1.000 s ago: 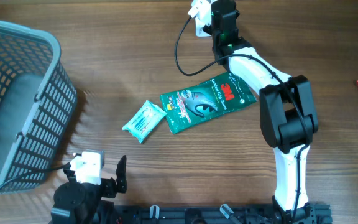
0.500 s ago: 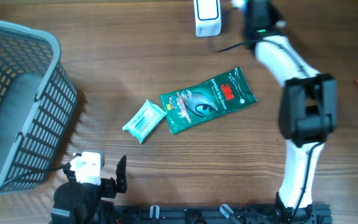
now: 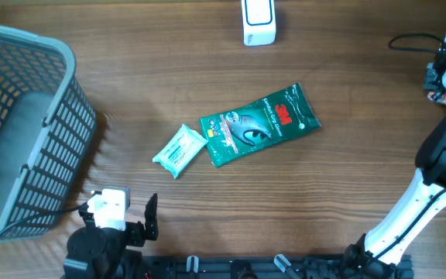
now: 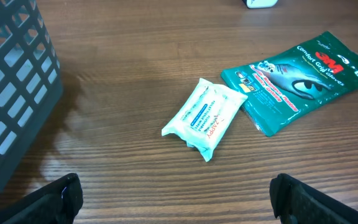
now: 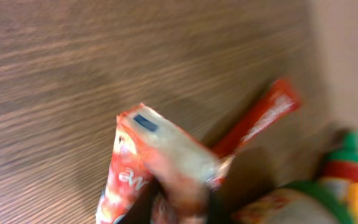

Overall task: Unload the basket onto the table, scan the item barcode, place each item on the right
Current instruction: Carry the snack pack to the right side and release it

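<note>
A green 3M pack [image 3: 258, 124] [image 4: 297, 84] lies flat mid-table, with a small pale-teal wipes packet [image 3: 180, 150] [image 4: 205, 117] just to its left. A white scanner [image 3: 259, 22] stands at the back centre. My left gripper [image 4: 179, 194] hovers open at the near left, well short of the wipes packet, with nothing between its fingers. My right gripper [image 3: 440, 76] is at the table's far right edge. Its wrist view is blurred: a red-and-white packet [image 5: 157, 165] fills the space right at the jaws, and whether they grip it is unclear.
A large grey mesh basket [image 3: 22, 132] [image 4: 11, 81] occupies the left side. Beside the red-and-white packet lie a red stick pack [image 5: 260, 118] and a heap of red and green packets [image 5: 328, 186] at the right edge.
The right arm has swung from the scanner at the back centre out to the far right edge, over the red packets. The left arm and the mid-table items have not moved.
</note>
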`<action>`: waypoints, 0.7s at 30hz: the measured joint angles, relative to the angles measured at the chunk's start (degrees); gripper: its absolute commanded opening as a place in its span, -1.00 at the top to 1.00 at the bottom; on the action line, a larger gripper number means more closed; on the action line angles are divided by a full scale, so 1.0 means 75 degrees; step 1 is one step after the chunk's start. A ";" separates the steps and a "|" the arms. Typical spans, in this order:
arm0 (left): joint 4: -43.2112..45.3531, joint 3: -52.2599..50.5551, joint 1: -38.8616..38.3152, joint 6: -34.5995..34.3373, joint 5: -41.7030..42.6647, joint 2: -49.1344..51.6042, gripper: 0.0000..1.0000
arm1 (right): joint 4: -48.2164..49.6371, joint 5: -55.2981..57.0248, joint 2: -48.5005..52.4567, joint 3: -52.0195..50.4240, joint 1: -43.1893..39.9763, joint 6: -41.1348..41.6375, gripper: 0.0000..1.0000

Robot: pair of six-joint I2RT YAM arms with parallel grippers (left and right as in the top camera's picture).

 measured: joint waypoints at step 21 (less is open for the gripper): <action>0.0000 0.0000 0.0000 0.0000 0.0000 0.0000 -1.00 | -0.3162 -0.7944 -0.4004 -0.0799 0.4972 0.4217 -0.99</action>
